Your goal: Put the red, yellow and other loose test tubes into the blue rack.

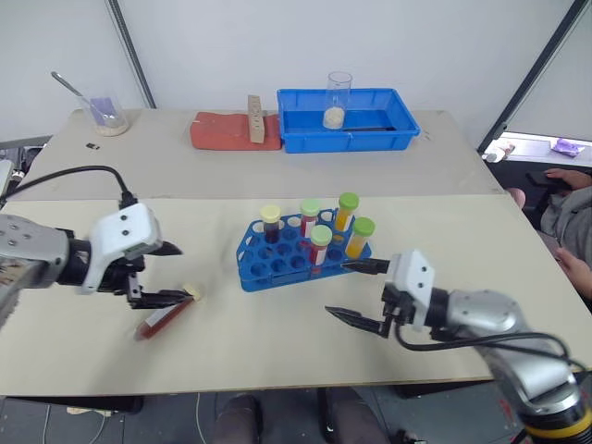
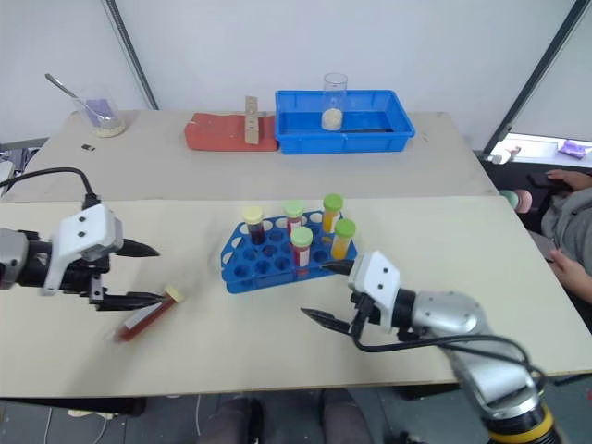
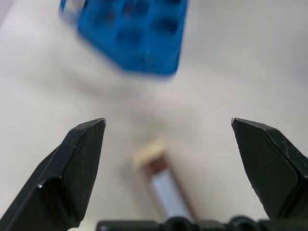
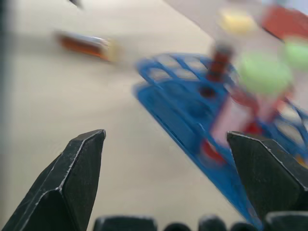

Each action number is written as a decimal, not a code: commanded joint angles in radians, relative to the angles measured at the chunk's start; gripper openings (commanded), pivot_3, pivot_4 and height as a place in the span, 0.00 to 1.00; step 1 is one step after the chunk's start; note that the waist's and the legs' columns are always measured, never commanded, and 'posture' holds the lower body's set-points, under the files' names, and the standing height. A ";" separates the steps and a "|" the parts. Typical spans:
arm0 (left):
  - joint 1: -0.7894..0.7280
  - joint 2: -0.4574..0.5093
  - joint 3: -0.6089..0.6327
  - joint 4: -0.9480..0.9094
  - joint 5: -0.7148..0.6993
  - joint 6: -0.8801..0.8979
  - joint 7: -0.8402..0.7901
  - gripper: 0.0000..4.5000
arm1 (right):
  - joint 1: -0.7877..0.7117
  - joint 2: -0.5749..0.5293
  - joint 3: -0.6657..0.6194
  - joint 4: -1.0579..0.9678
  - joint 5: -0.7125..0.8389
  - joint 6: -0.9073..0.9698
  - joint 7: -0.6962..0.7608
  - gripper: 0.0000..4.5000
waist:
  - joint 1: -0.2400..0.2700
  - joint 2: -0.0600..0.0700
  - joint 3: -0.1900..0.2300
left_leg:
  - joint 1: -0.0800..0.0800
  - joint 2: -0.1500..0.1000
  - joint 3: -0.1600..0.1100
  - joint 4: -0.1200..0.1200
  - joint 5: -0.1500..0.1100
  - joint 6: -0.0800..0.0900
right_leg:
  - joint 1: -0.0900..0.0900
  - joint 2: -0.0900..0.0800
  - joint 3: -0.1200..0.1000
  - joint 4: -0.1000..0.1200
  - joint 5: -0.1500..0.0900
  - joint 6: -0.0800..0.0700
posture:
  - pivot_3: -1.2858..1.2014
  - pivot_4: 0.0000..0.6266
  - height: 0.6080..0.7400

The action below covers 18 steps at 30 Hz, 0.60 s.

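One loose test tube with dark red liquid and a cream cap lies flat on the table, left of the blue rack. Several capped tubes stand upright in the rack, with red or yellow liquid and green or cream caps. My left gripper is open just above the lying tube, its lower finger close to the cap. In the left wrist view the tube lies between the spread fingers of that gripper. My right gripper is open and empty, just right of the rack's near corner, pointing left toward it.
A larger blue tray holding a glass beaker stands at the back of the table. A red pad with a wooden piece lies beside it. A beaker with a spoon is at the far left. A person sits at the right edge.
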 commanded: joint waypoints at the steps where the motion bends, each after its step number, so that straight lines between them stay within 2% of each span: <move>1: 0.005 0.025 -0.003 -0.012 0.003 0.064 0.003 1.00 | -0.051 -0.031 -0.027 -0.048 0.123 0.064 0.064 0.99 | 0.002 0.000 0.000 | 0.000 0.000 0.000 0.000 0.000 0.000 | 0.000 0.000 0.000 0.000 -0.001 0.000 | 0.52 0.24 1.00; 6: 0.010 0.005 -0.071 -0.013 0.035 0.120 0.049 1.00 | -0.123 -0.041 0.015 -0.052 0.158 0.104 0.095 0.99 | 0.006 0.000 0.000 | -0.002 0.000 0.000 -0.002 0.000 0.000 | -0.002 0.000 -0.001 0.000 -0.002 0.000 | 0.52 0.24 1.00; 12: -0.092 -0.052 -0.233 0.002 0.098 0.184 0.105 1.00 | -0.164 -0.030 0.042 -0.052 0.181 0.125 0.111 0.99 | 0.019 0.000 0.000 | -0.003 -0.001 0.000 -0.002 0.000 0.000 | -0.002 0.000 0.000 0.000 -0.002 0.000 | 0.52 0.24 1.00; 18: -0.140 -0.099 -0.339 0.028 0.152 0.211 0.126 1.00 | -0.171 -0.014 0.029 -0.067 0.226 0.149 0.090 0.99 | 0.024 0.000 0.000 | -0.003 -0.001 0.000 -0.002 0.000 0.000 | -0.002 0.000 0.000 0.000 -0.002 0.000 | 0.52 0.24 1.00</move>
